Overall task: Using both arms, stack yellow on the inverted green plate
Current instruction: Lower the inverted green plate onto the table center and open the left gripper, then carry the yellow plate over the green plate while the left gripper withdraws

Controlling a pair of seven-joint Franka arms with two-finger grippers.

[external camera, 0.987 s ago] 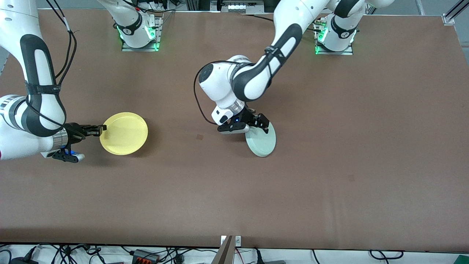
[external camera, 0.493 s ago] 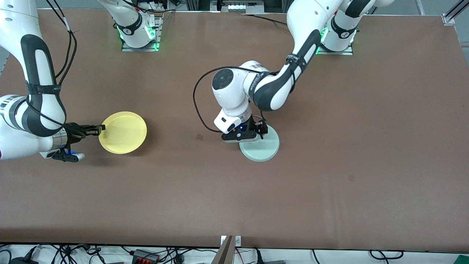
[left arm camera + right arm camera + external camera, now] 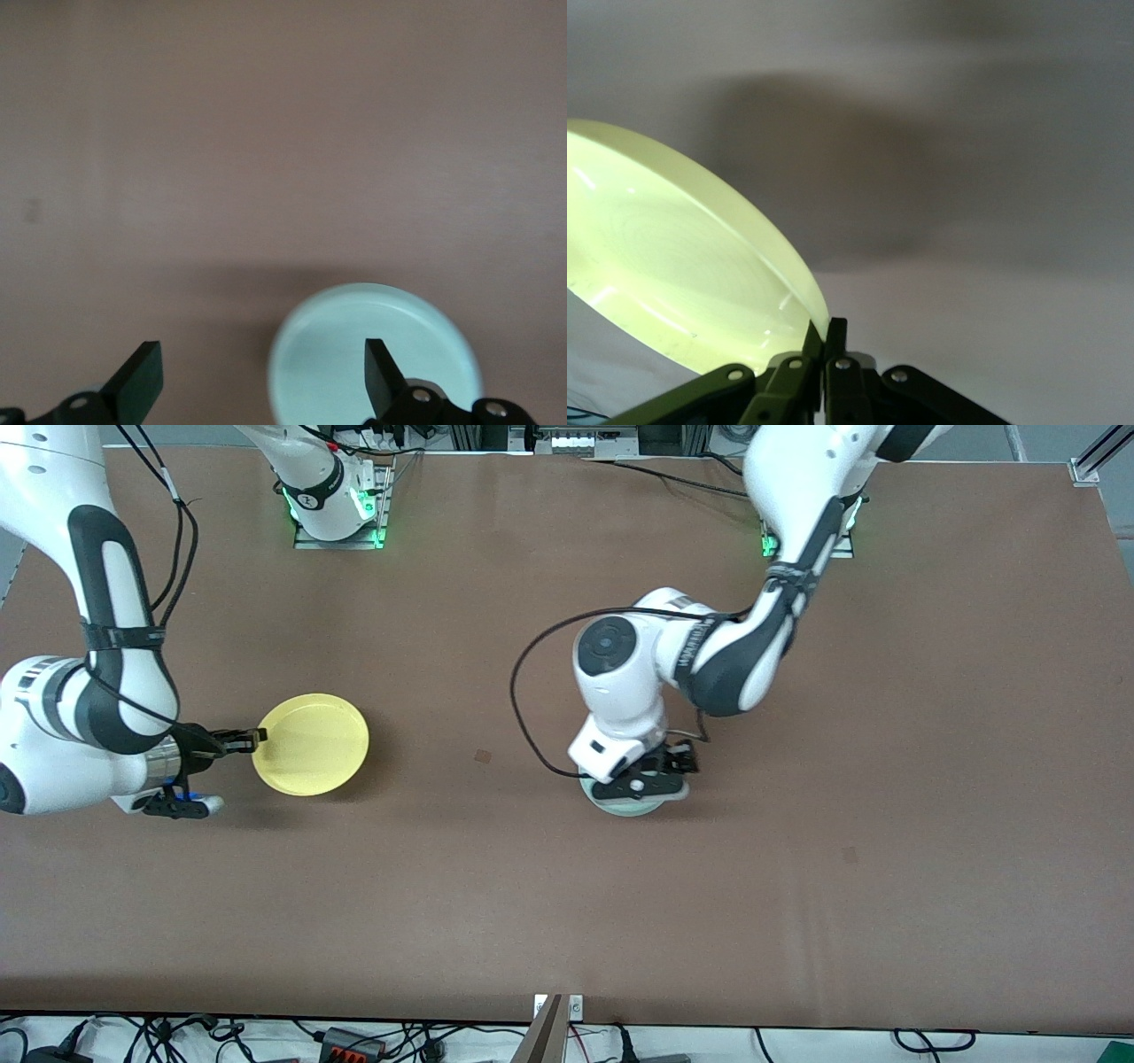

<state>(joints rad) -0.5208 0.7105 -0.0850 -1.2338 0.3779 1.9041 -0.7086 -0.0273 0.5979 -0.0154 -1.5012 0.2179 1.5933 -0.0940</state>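
1. While its fingers stood spread and released, the left end effector [image 3: 651, 779] hung over the green plate [image 3: 631, 804], which lay flat on the desk [image 3: 886, 779].
2. Toward the right arm's end of the desk from the green plate, the right end effector [image 3: 257, 736] was clenched on the rim of the yellow plate [image 3: 310, 744], held above the desk.

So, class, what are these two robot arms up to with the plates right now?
The right gripper is shut on the rim of the yellow plate, holding it well above the table. The left gripper hangs open over the green plate, which lies on the table. Nothing is stacked yet.
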